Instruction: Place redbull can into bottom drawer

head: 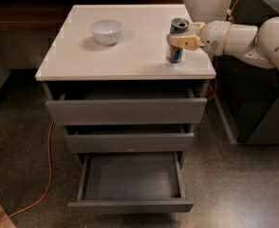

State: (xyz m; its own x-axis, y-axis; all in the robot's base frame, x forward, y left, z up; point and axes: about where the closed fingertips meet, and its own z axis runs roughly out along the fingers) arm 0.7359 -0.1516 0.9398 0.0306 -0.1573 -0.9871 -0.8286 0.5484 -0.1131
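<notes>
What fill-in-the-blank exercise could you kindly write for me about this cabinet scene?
1. The gripper is at the redbull can, which stands upright on the cabinet's ____ top.
2. The bottom drawer is pulled out, and its tray holds ____.
3. In the camera view, the bowl sits to the ____ of the can.
Missing words: white; nothing; left.

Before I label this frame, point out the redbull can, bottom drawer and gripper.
redbull can (175, 55): camera view, blue lower body.
bottom drawer (130, 206): camera view, front panel.
gripper (177, 35): camera view, between fingers gripping the can's upper half.
</notes>
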